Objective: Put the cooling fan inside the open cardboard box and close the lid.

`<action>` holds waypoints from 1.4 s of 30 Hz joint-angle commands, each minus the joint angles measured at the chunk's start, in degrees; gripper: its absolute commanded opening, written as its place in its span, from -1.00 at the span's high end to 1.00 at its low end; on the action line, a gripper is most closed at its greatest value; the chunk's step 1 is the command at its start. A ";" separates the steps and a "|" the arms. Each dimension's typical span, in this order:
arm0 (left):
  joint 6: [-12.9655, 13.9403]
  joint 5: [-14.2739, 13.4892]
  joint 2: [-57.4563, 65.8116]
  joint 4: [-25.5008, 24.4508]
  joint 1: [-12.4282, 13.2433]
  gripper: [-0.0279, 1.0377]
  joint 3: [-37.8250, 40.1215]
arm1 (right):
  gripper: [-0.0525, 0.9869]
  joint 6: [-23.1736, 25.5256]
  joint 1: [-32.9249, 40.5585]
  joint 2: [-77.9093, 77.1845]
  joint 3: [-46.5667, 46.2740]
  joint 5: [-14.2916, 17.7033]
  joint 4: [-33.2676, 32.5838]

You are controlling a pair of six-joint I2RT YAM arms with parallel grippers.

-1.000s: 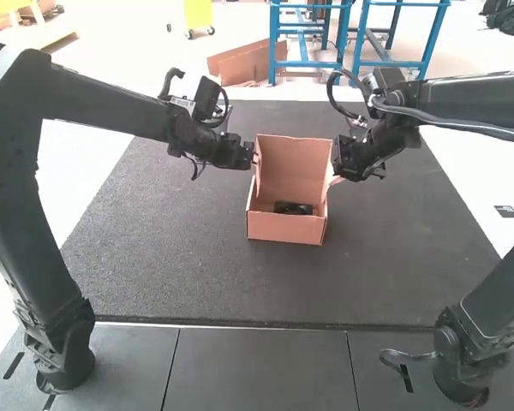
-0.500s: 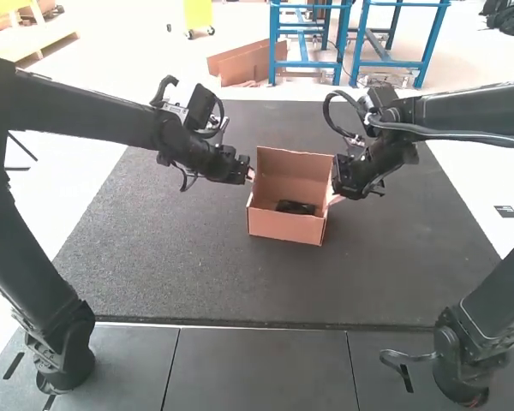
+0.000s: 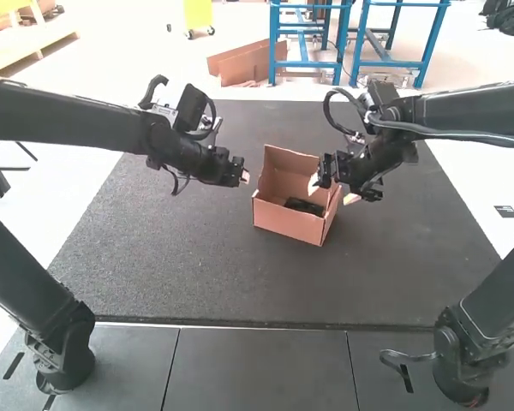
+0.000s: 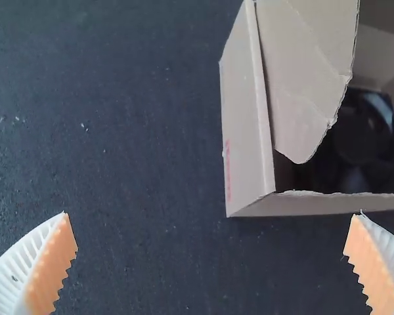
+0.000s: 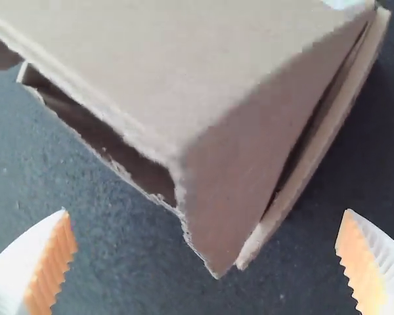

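My left fingers (image 3: 236, 176): spread wide and holding nothing. In the high view they sit left of centre, just beside the cardboard box (image 3: 289, 221) but apart from it.
My right fingers (image 3: 327, 174): also spread wide, right of centre in the high view, at the top of the box's right wall. In my right wrist view a corner of the box lies between them. I cannot tell whether either finger touches the card.
Cardboard box: at the centre of the high view, standing open and turned at a slight angle.
Lid flap (image 3: 288, 162): standing up along the far side of the box.
Cooling fan (image 3: 303, 205): a dark shape lying inside the box, on its floor.
Mat (image 3: 154, 248): black, and the box stands on it.
Desk (image 3: 257, 368): dark panels showing along the lower edge of the high view.
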 commanded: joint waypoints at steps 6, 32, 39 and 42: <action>1.80 -3.88 0.30 4.35 -0.08 -0.87 7.64 | -0.87 -2.59 -1.46 -6.83 2.87 0.03 -2.37; 4.09 -5.37 19.72 5.93 -7.29 -0.87 29.61 | -0.86 -9.71 -13.94 -18.17 -4.95 19.28 10.90; 3.56 -5.19 21.04 -3.04 -7.55 -0.87 28.99 | -0.85 -7.51 -14.73 -17.47 -3.98 15.76 9.06; 3.56 -5.02 20.86 -3.83 -7.55 -0.87 27.32 | -0.85 -7.42 -15.26 -17.29 -3.54 15.14 8.26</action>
